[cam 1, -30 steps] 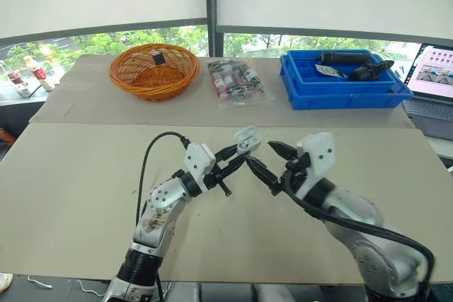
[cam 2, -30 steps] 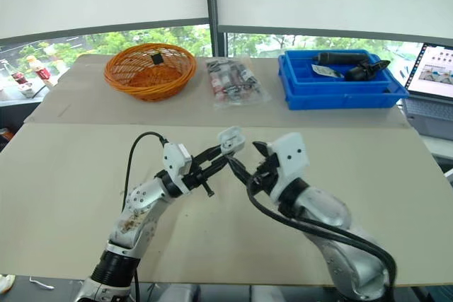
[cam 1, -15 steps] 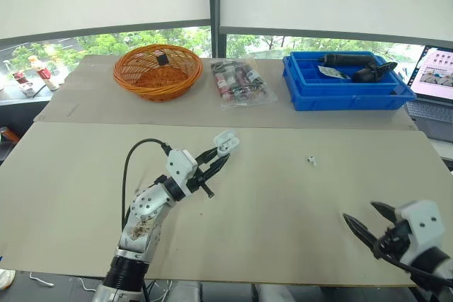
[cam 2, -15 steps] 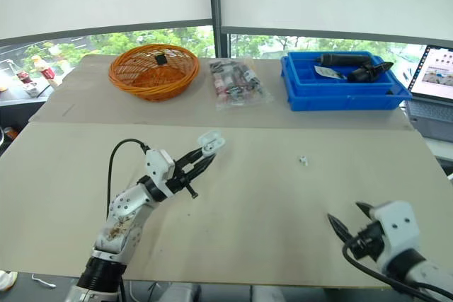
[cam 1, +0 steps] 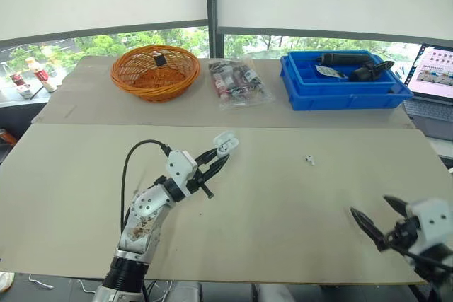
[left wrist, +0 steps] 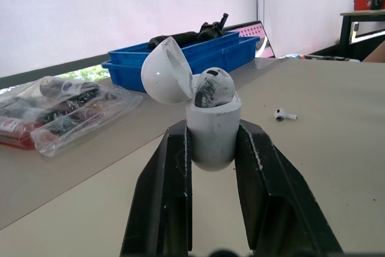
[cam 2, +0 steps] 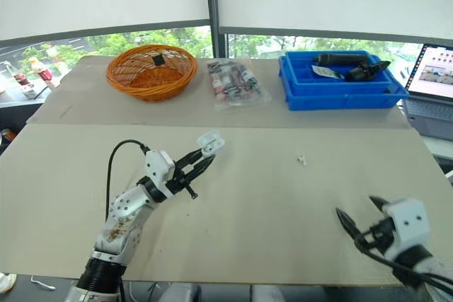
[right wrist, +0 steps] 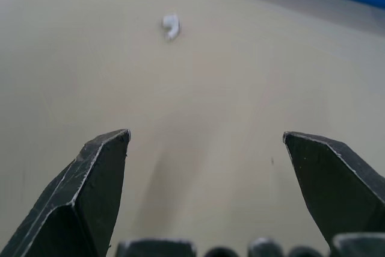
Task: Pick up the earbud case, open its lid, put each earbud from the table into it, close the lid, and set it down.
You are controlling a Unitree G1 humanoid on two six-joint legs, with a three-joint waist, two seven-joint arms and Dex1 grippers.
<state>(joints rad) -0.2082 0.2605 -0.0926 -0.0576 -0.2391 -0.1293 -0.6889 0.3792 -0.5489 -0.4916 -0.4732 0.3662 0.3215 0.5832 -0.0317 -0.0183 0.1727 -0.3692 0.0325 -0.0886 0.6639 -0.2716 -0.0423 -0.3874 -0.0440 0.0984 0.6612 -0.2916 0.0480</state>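
On the broad tan bench, a loose earbud is lying between the arms, forward and leftward of the right claw, which is hanging spread apart. The left claw is clamping the open-lidded earbud case aloft.

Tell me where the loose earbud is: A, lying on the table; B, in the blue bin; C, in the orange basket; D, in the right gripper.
A: the earbud lies on the table, ahead of the open right gripper and apart from the earbud case in the left gripper.
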